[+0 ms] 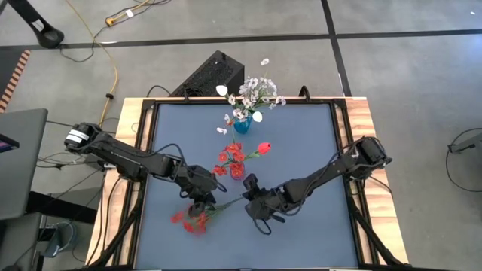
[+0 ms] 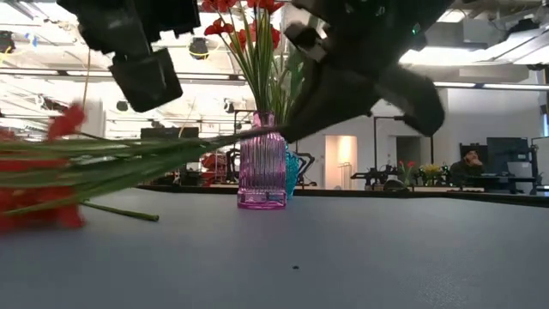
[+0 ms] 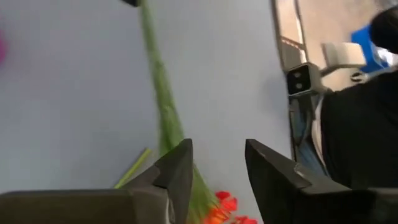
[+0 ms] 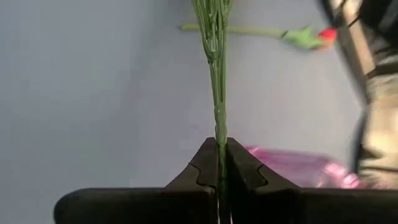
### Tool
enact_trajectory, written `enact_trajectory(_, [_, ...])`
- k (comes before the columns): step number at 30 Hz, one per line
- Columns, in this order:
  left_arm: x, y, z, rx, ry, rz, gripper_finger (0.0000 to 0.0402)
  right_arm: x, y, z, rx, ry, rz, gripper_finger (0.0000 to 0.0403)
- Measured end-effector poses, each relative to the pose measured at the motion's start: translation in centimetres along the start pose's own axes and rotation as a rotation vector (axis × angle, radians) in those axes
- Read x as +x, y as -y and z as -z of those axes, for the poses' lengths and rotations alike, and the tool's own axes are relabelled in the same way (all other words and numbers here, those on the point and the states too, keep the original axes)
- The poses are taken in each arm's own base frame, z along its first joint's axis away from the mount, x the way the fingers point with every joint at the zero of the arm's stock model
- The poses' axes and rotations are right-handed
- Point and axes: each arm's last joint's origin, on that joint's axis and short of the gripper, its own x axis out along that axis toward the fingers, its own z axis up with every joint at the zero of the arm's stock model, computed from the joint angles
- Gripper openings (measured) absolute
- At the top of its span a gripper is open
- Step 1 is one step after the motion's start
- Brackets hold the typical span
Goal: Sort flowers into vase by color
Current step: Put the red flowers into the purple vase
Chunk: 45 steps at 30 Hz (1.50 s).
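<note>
A red-bloomed spray (image 1: 194, 220) lies at the table's near left. Its long green stem (image 1: 226, 205) slants up toward my right gripper (image 1: 248, 199), which is shut on it. My left gripper (image 1: 201, 197) hovers open above the stem's bloom end; in its wrist view (image 3: 217, 165) the stem (image 3: 163, 118) passes beside one finger. A pink vase (image 1: 236, 172) with red flowers stands mid-table. A blue vase (image 1: 242, 125) with white blooms stands behind it. A red tulip (image 4: 311, 36) lies flat on the table by the spray. My right gripper pinches the spray's stem (image 4: 218, 134) near its bare end between its two shut fingers. The fingers lie along the stem. The held end (image 2: 257, 134) is lifted off the table, and the stem slants down to the blooms (image 2: 34, 202) low at the table.
The table's near right and far left show bare blue-grey surface (image 1: 316, 233). Wooden rails and black frame bars (image 1: 343, 128) run along its sides. A black box (image 1: 213, 74) sits beyond the far edge.
</note>
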Motion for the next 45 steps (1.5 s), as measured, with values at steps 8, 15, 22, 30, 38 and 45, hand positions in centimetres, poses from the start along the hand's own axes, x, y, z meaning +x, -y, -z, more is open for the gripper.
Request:
enact_trajectory(8, [-3.7,2.0,0.4,0.204,0.096,-0.031,0.0138,-1.7,1.9,2.4,0.183,0.068,-0.274,0.0034])
enact_trajectory(15, [-7.3,3.8,1.6,0.481,0.323,-0.200,0.0133,-3.7,2.3,5.0,0.283,0.326,-0.223,0.0034])
enact_trajectory(22, [-6.2,2.2,3.2,0.594,0.563,-0.272,0.0132,-5.1,2.6,7.2,0.379,0.864,-0.074,0.0034])
enact_trajectory(30, [-3.7,1.6,3.5,0.722,0.750,-0.159,0.0132,-3.6,4.3,6.1,0.548,1.148,0.060,0.0041])
enact_trajectory(38, [-1.5,1.8,2.9,0.811,0.848,-0.155,0.0132,0.8,4.5,3.4,0.568,1.130,0.046,0.0039])
enact_trajectory(45, [-1.5,2.7,3.1,0.923,0.913,-0.178,0.0132,1.8,4.4,2.8,0.624,1.136,0.018,0.0039])
